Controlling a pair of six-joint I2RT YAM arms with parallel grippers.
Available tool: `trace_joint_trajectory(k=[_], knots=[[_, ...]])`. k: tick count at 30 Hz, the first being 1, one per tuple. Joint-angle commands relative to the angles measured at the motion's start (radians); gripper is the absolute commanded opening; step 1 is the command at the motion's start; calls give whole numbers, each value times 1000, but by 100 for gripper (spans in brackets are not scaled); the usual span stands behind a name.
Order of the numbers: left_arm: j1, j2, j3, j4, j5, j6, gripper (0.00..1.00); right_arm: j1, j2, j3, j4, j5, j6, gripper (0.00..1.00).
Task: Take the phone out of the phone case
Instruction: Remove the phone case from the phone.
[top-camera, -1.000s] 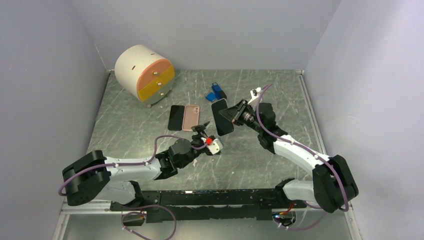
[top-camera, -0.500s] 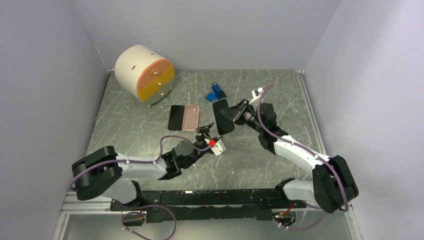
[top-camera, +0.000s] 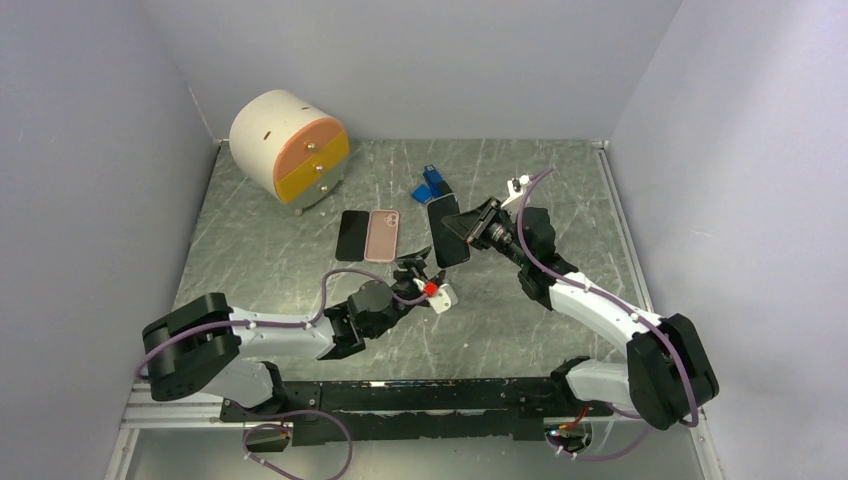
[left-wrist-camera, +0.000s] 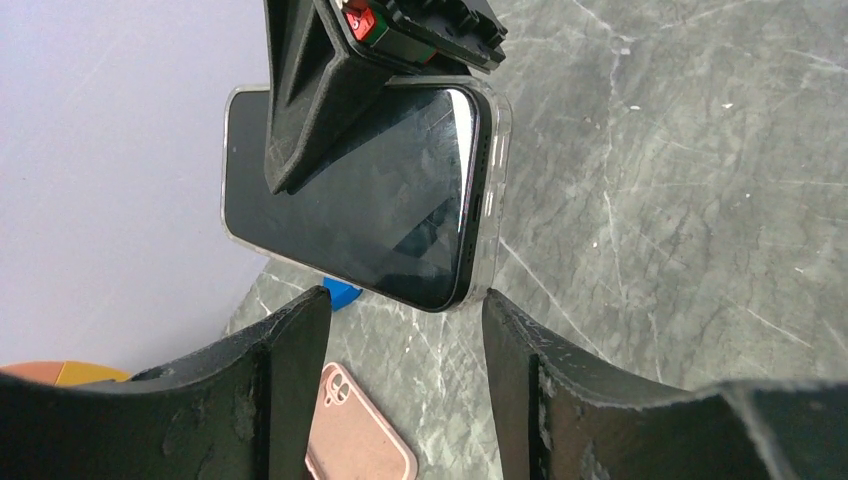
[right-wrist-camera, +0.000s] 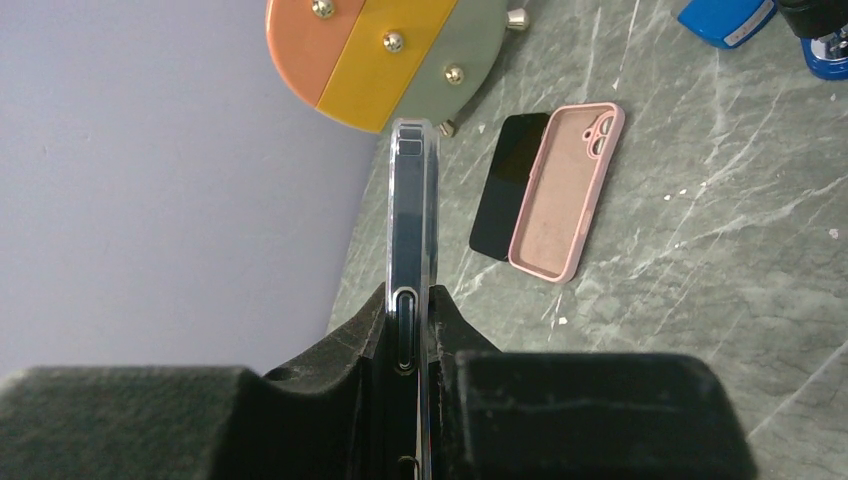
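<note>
The table holds two phones, a cased phone (top-camera: 446, 246) and a black phone (top-camera: 351, 235); two cases, a clear case (left-wrist-camera: 500, 170) and a pink case (top-camera: 382, 235); two blue objects (top-camera: 428, 191); one round drawer unit (top-camera: 275, 125) with three drawers (right-wrist-camera: 385, 45); and two robot arms, left arm (top-camera: 270, 335) and right arm (top-camera: 600, 305).

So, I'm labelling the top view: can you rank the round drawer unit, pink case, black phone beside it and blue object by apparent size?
1. round drawer unit, largest
2. pink case and black phone: about alike, not ranked
3. blue object, smallest
</note>
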Motion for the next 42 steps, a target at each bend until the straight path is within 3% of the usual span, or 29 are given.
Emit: trace_joint_trajectory(k=[1,6,10,17,19,24,29,36,42], knots=[[4,-73,89,-56,-44,4,62,8,-8,-1,28,-20,-21,0],[4,-58,84,-24,-60,14,63,8,-6,3,32,-22,-22,0],[4,-92,97,-102,-18,-10,65,8,-6,6,18,-19,-30,0],[5,-137,86,-166,-19,-82,84,6,-2,4,32,-21,-22,0],[12,-147,73,-173,-26,-129,85,0,-8,0,41,-26,-17,0],[74,-177,42,-221,20,-331,84,-21,-26,-27,105,-53,24,0],[189,-230,3,-225,203,-630,84,-36,-31,-71,246,-86,85,0],[254,-253,-17,-216,357,-826,85,-61,-23,-105,413,-117,178,0],[322,-203,-45,-107,512,-1056,86,-68,3,-119,572,-140,247,0]])
